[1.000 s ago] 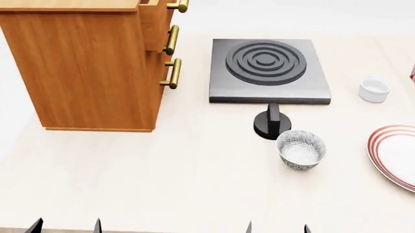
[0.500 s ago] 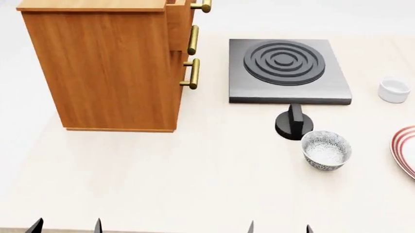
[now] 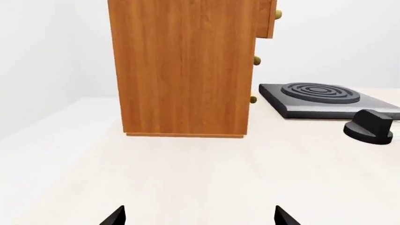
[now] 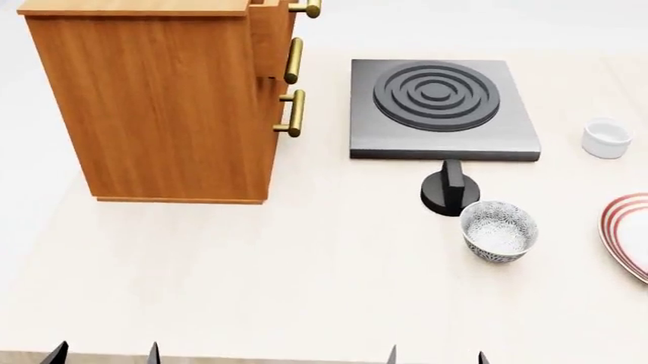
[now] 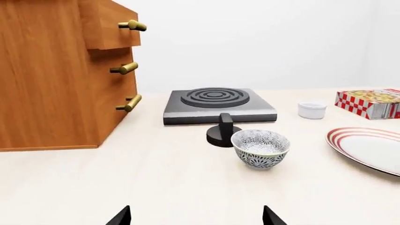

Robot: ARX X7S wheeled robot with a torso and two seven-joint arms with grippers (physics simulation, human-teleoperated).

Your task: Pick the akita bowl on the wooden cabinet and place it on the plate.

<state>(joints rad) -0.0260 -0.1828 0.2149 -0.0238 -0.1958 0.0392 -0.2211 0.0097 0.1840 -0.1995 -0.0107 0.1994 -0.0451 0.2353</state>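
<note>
Your patterned bowl is sitting upright on the table, not on the wooden cabinet; the cabinet top shows only as a sliver in the head view and nothing is visible on it, so you can't tell which look-alike this one is. Just beside the bowl, toward the cabinet side, stands the black knob, and behind that knob lies the dark stove with its ring burner. On the other side of the bowl, apart from it, the plate with red rings is cut by the edge of the head view. A small white cup rests beyond the plate, near the stove. The right wrist view picks up a red-checked box farther back. Your left gripper and right gripper both show fingertips spread well apart, holding nothing, low over the table's near edge. Brass handles stick out from the cabinet front, facing the stove.
</note>
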